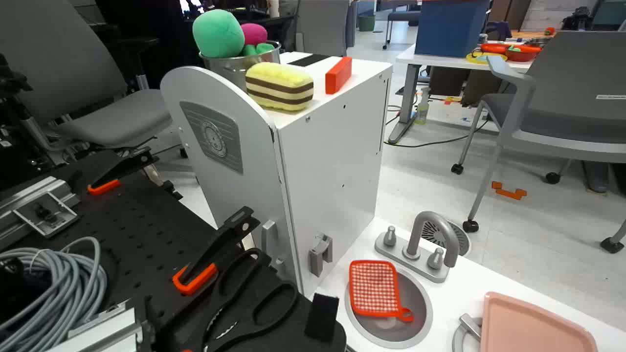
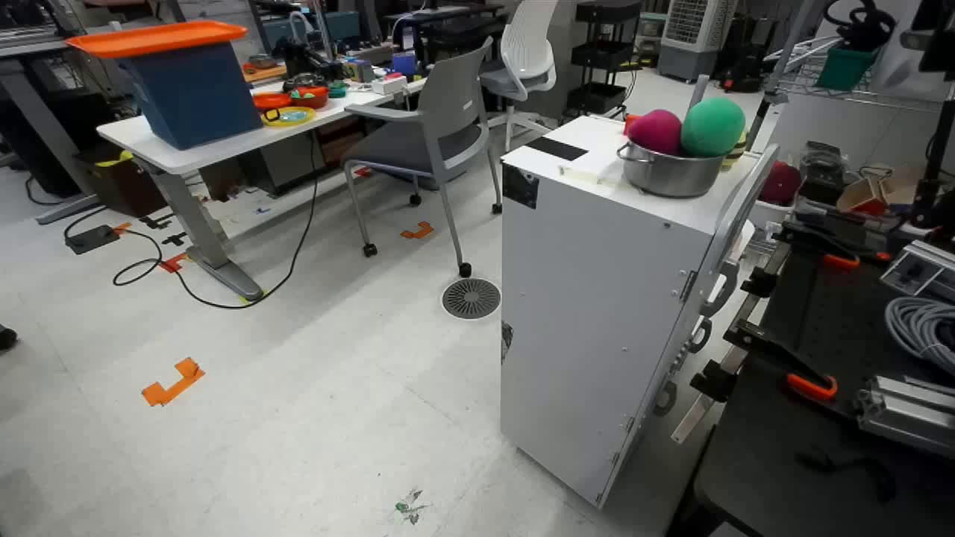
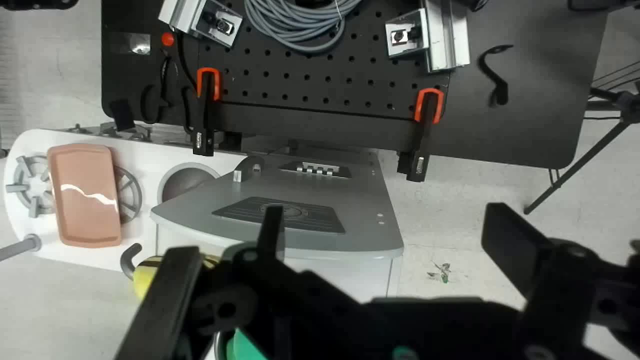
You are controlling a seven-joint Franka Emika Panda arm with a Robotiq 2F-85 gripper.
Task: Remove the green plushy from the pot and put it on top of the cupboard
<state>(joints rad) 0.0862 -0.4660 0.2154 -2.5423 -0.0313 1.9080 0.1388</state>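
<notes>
The green plushy [image 1: 218, 33] sits in the metal pot [image 1: 230, 68] and bulges well above its rim, beside a pink fuzzy ball [image 1: 254, 34]. Both balls also show in an exterior view [image 2: 713, 127]. The pot stands on top of the tall white cupboard [image 1: 337, 146], near its rounded side panel. My gripper [image 3: 387, 225] shows in the wrist view, open and with nothing between its fingers. The cupboard's panel [image 3: 320, 210] lies beyond the left finger. A sliver of green [image 3: 245, 347] and pot rim show below left, mostly hidden behind the gripper.
A yellow striped block [image 1: 279, 90] and an orange block [image 1: 338, 76] also lie on the cupboard top. A black table [image 3: 310, 110] with clamps [image 3: 425, 130] stands by the panel. A toy sink [image 1: 391, 332] and pink tray [image 1: 533, 327] are beside the cupboard.
</notes>
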